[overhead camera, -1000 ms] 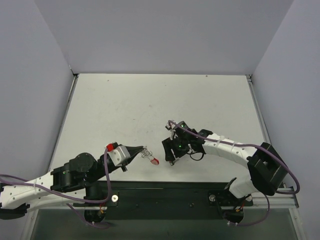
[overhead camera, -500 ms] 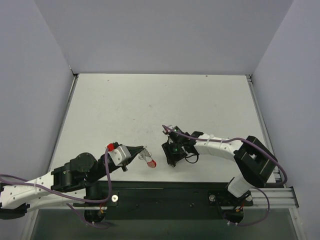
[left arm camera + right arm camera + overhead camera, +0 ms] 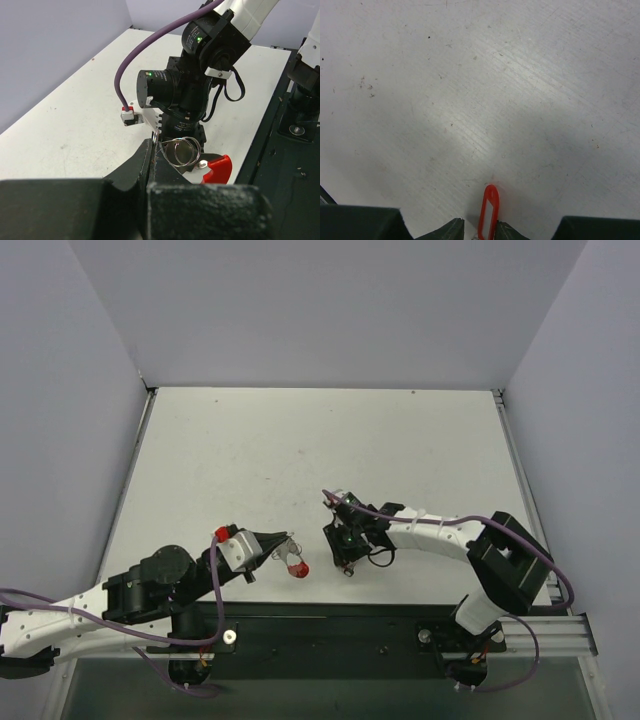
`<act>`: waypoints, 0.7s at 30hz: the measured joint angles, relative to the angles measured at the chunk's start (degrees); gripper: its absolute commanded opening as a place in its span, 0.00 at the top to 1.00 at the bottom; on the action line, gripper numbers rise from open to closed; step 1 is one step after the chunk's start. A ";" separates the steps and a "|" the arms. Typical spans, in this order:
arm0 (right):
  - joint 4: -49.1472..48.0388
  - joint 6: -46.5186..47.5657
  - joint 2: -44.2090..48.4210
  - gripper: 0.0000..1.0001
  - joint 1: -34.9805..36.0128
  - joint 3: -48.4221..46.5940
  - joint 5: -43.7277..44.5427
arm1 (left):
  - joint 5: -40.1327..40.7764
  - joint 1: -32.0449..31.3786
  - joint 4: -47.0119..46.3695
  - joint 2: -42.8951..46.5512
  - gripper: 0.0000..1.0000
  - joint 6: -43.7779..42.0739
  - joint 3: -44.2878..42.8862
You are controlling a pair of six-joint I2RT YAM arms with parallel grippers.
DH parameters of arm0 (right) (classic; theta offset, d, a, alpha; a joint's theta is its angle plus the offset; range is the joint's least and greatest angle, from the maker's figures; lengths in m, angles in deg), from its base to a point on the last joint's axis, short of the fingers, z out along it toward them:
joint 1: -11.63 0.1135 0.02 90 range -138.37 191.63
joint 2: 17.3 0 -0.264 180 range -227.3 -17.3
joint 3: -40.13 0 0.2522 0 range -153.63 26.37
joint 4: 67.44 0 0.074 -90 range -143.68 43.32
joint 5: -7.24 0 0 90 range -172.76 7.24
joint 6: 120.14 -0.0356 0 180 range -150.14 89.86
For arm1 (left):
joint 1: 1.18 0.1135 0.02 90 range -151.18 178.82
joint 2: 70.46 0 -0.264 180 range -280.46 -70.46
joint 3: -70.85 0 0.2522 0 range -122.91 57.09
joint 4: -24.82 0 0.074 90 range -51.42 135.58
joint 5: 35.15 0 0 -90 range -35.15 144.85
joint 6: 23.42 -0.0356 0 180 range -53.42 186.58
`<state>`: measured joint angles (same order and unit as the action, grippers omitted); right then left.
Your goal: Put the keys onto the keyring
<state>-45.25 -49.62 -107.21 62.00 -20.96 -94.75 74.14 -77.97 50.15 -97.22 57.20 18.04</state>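
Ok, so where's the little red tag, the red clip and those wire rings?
red tag (image 3: 489,212): right wrist view, on its pale centre.
red clip (image 3: 217,170): left wrist view, middle of its curved body.
wire rings (image 3: 181,152): left wrist view, middle of the bunch of loops.

Scuffed white table (image 3: 300,440) between grey walls (image 3: 330,310), a black plate (image 3: 330,625) along its near edge.

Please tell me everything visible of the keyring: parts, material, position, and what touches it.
The keyring is a bunch of thin silver wire rings, apparently metal, joined to a red curved clip that looks like plastic. The left gripper is shut on the rings, so the bunch sticks out beyond its fingertips, with the clip at the far end. It is close to the right gripper; contact cannot be told.
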 measured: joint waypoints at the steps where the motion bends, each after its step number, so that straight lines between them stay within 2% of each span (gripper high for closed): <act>1: 0.00 0.02 0.00 0.60 0.00 0.00 0.00 | 0.00 0.00 0.02 -0.04 1.00 0.00 0.00; 4: 0.11 0.00 0.46 0.52 0.22 0.00 0.09 | 0.00 0.00 0.02 -0.31 1.00 0.00 0.00; 12: -0.61 0.92 8.66 0.50 0.35 0.00 -2.36 | 0.00 0.00 0.02 -1.03 1.00 -0.02 0.00; 21: -0.07 0.85 3.17 0.53 0.44 0.02 -0.33 | -0.04 0.00 0.02 -1.53 1.00 0.00 0.00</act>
<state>-45.32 -48.77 -104.04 62.44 -20.94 -95.08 74.10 -77.97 50.17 -98.75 57.20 18.04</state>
